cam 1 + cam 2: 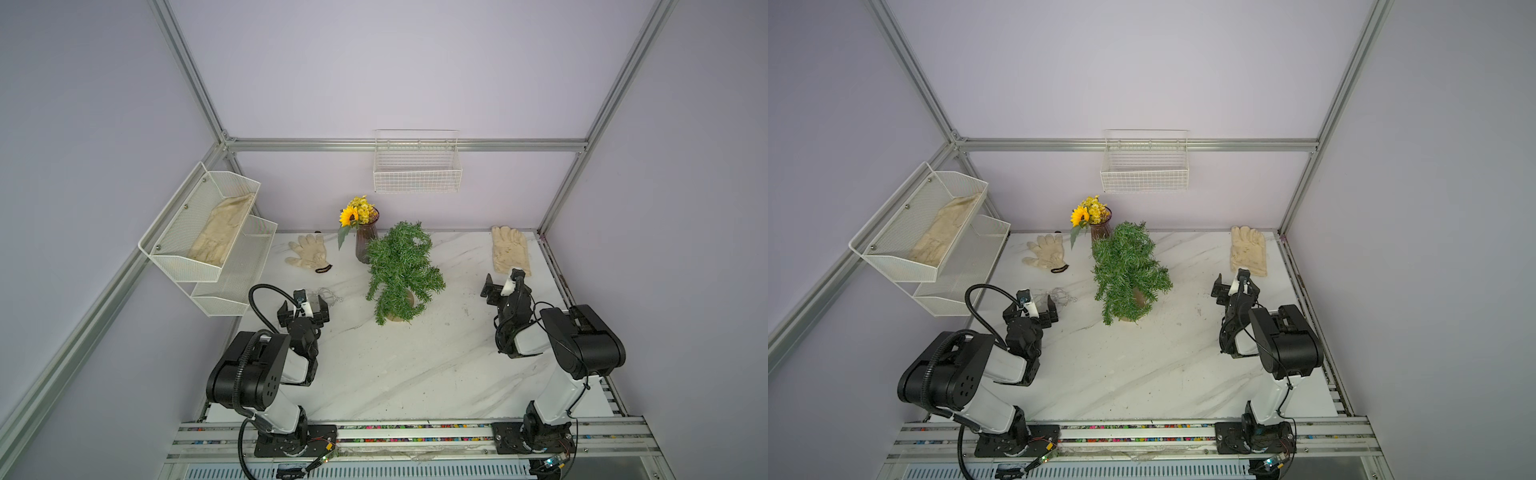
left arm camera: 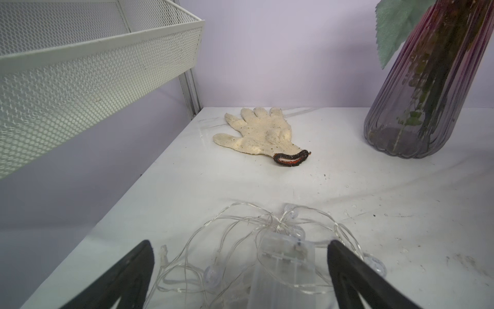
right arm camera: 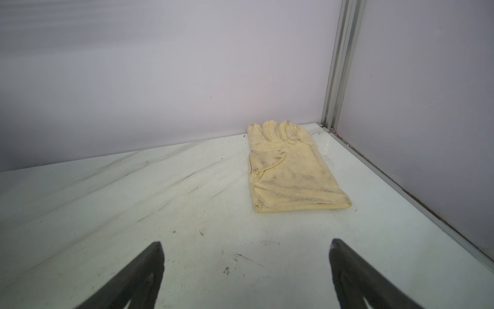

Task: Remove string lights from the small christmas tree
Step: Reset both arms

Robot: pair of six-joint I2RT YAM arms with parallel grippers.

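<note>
No lettering, label, brand, number or sign can be read anywhere, whether on the string lights (image 2: 283, 256), the vase (image 2: 406, 128), the knit glove (image 2: 256, 133) or the mesh shelf (image 2: 80, 67).

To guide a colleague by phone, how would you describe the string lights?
On the white table, look left of the tree, just ahead of the left tool. The lights are a tangle of clear wire with small bulbs and a clear box. Unlike the cream glove behind, they are see-through.
</note>
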